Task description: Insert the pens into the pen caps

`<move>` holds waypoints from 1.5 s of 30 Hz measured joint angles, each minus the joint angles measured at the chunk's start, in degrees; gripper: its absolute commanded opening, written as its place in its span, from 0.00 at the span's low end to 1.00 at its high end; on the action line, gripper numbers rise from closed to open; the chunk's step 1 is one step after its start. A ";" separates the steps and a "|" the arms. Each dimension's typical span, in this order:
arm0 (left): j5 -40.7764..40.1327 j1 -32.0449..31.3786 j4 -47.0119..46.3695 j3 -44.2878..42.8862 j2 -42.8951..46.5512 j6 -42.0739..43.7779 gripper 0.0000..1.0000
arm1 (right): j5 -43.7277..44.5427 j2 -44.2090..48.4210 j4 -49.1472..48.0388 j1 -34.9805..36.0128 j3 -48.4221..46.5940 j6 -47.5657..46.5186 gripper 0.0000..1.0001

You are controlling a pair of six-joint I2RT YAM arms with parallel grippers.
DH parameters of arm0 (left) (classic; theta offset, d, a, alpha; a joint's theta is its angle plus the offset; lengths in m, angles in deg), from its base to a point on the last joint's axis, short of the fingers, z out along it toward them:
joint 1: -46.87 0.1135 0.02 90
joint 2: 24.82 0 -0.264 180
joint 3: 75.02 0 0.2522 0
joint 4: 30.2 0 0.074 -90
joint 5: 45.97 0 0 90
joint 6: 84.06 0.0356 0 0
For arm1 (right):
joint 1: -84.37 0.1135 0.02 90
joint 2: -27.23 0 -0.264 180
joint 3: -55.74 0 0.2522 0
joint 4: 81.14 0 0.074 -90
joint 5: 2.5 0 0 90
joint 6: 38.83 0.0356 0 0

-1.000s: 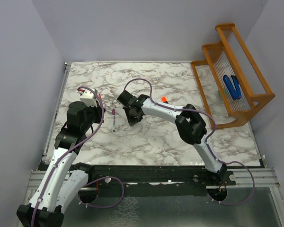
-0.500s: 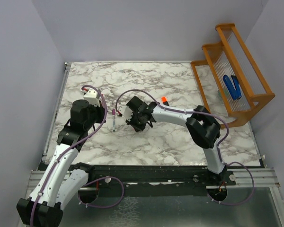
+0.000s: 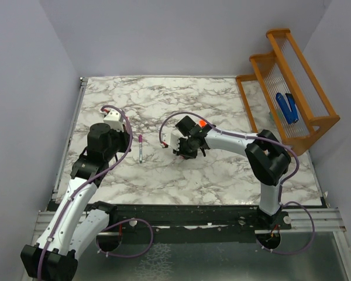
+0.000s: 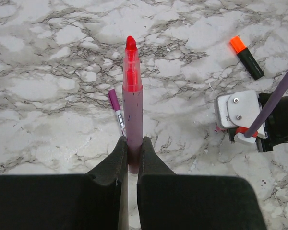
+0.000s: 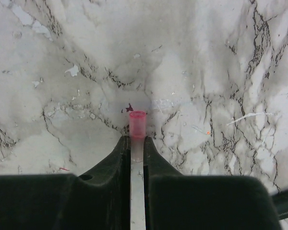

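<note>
Pink on both sides: gripping the pink pen (image 4: 132,96) tight in the left gripper (image 4: 133,143), red tip out front, above the table (image 4: 48,86); releasing the pink cap (image 5: 137,123) from the right gripper (image 5: 137,141), mouth apparently facing forward, low over the same table. Not yet touching. Probably best to line up tip and mouth on one axis first, then close in slowly and push straight. Avoid any tilt, or risk glancing off the rim. Leave the grey pen (image 4: 116,112) and black marker (image 4: 246,56) lying.
</note>
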 measured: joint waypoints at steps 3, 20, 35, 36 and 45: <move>0.09 0.00 -0.04 0.00 -0.59 0.11 0.00 | 0.90 0.76 0.13 -0.02 0.92 -1.57 0.18; 0.37 0.00 -0.44 0.00 -1.38 0.42 0.00 | 4.72 4.13 6.62 -0.20 -0.04 -4.02 0.31; 1.36 0.00 -0.48 0.00 -1.42 0.61 0.00 | 8.63 20.09 3.13 -0.28 -3.41 0.92 0.41; 1.36 0.00 -0.48 0.00 -1.42 0.61 0.00 | 9.64 20.28 1.18 -0.28 -3.06 3.19 0.47; 1.33 0.00 -0.46 0.00 -1.27 0.59 0.00 | 15.91 16.70 -4.90 -0.68 -14.01 31.32 1.00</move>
